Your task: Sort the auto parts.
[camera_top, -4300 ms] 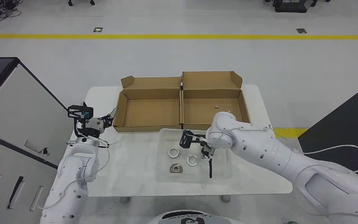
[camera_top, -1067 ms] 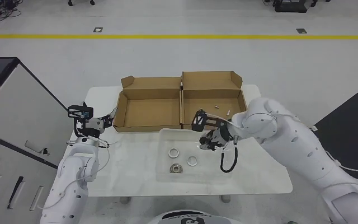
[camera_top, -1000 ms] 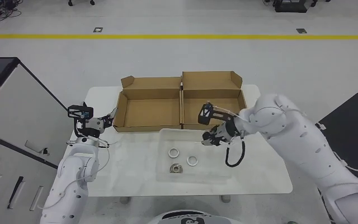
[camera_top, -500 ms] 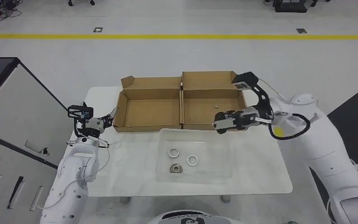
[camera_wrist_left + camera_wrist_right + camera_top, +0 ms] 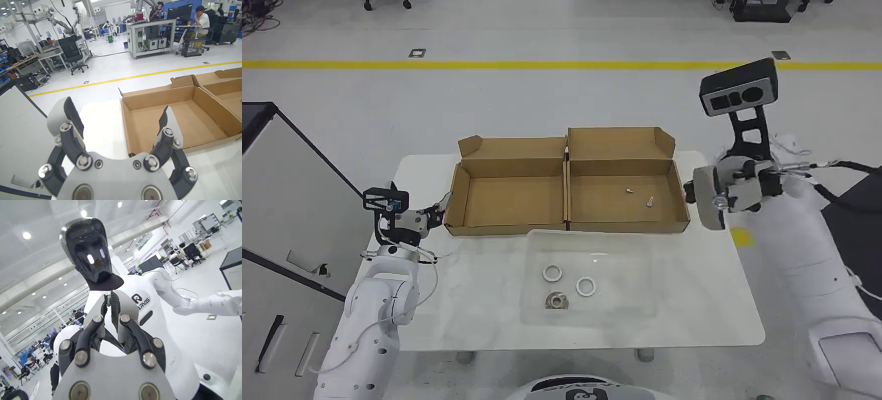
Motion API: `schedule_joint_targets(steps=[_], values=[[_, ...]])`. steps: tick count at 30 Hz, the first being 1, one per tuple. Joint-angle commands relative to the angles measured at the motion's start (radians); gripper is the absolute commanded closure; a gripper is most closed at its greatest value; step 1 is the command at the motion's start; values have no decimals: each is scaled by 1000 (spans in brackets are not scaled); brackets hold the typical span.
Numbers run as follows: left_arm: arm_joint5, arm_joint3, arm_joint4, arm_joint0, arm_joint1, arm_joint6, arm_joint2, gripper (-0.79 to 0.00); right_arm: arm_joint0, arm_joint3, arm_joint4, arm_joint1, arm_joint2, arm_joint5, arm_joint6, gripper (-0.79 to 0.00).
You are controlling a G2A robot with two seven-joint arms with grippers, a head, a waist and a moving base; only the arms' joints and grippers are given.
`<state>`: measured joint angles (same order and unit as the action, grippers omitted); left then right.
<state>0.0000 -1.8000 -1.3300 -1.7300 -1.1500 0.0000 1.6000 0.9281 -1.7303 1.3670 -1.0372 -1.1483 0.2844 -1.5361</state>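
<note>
One short threaded metal screw [image 5: 108, 300] is pinched between the near-closed jaws of the right gripper [image 5: 110, 298]. Its long axis runs along the fingers, which are held high and point away from the table. Its likely target, the right-hand brown cardboard box [image 5: 602, 205] holding two small fasteners [image 5: 650, 199], lies below, toward the robot's left. The left gripper [image 5: 117, 106], jaws spread and empty, hangs by the left-hand cardboard box [image 5: 189, 113].

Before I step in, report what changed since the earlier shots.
The right gripper left the tray, swung past the right box and rose beside the table, shut on a screw. A second small part now lies in that box. Left gripper and the two rings and metal bearing block stayed put.
</note>
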Motion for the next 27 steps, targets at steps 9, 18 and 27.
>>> schedule_joint_targets(steps=[9, 18, 27], values=[[0, 0, 0, 0, 0, 0, 0, -785, -4, -8, 12, -13, 5, 0, 0, 0], [0, 0, 0, 0, 0, 0, 0, -785, 5, -71, 59, -30, 1, -33, 169, 0], [0, 0, 0, 0, 0, 0, 0, -785, -19, -104, 242, -72, 60, -60, 175, 0]])
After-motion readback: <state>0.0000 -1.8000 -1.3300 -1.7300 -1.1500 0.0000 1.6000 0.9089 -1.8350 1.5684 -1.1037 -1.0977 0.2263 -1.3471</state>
